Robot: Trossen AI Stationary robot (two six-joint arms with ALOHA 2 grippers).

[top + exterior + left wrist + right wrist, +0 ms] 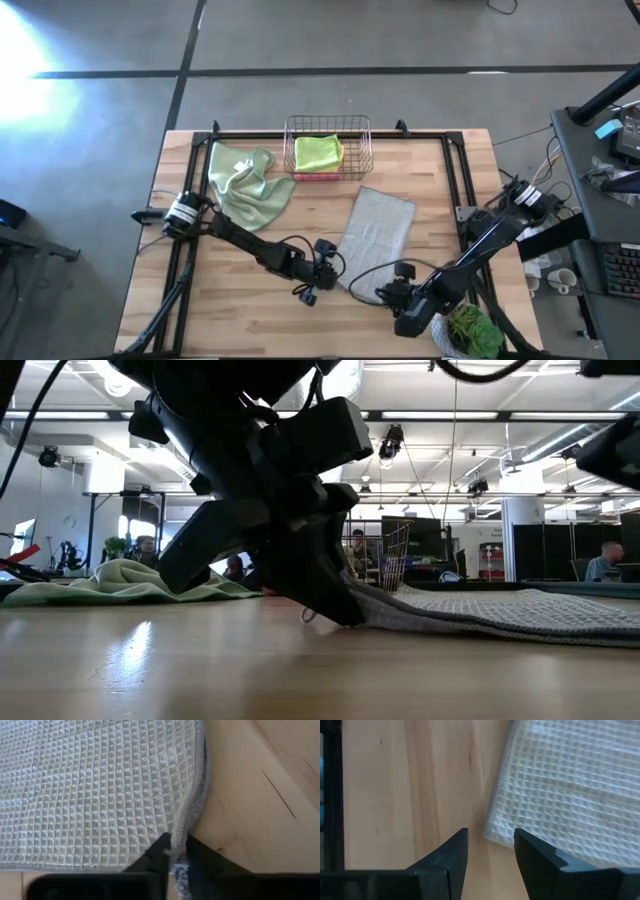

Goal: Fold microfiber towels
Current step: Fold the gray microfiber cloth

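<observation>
Two end effectors work the grey towel: left end effector pinches its six-o'clock edge, right end effector gapes partway, needing its corner next.

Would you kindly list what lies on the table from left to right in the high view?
Pale green towel → left gripper, pinching the grey towel's edge → grey towel → right gripper, open → potted plant. The wire basket overlaps these, so it is omitted.

Right gripper low over the wooden table, its two dark fingers spread apart, corner of the grey-beige waffle-weave towel lying flat just ahead of the gap, cloth spreading away toward two o'clock, dark frame rail at nine o'clock
</observation>
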